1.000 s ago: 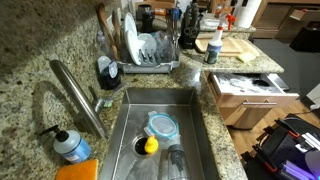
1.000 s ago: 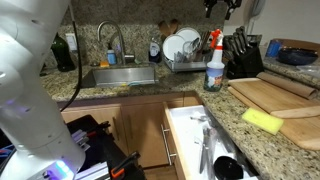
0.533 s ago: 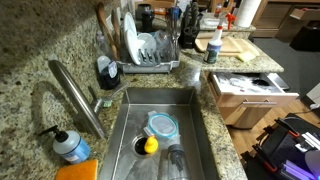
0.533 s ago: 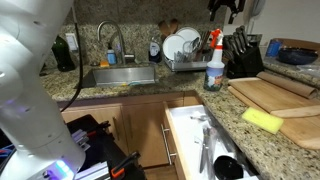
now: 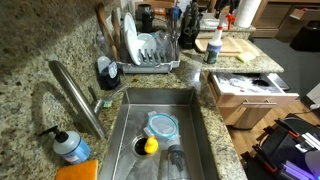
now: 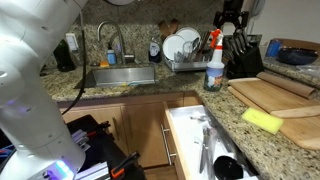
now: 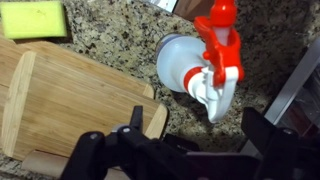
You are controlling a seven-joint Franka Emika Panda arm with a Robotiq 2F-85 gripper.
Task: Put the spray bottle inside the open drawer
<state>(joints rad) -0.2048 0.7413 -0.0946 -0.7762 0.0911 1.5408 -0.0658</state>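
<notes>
The spray bottle [image 6: 214,62] is white with a red trigger head and stands upright on the granite counter, between the dish rack and the cutting board; it shows in both exterior views [image 5: 212,43]. In the wrist view I look down on its red head and white nozzle [image 7: 203,60]. My gripper [image 6: 230,18] hangs above and a little behind the bottle, open and empty, its two dark fingers [image 7: 195,135] spread below the bottle in the wrist view. The open drawer [image 6: 203,140] sticks out below the counter and holds utensils; it also shows in an exterior view [image 5: 250,85].
A dish rack [image 6: 182,52] with plates stands beside the sink [image 5: 155,120]. A knife block [image 6: 241,52], wooden cutting board [image 6: 275,95] and yellow sponge [image 6: 262,120] lie near the bottle. A faucet [image 5: 80,95] and soap dispenser [image 5: 70,145] stand by the sink.
My gripper has come down from the top edge toward the spray bottle's head. The bottle and the drawer have not moved.
</notes>
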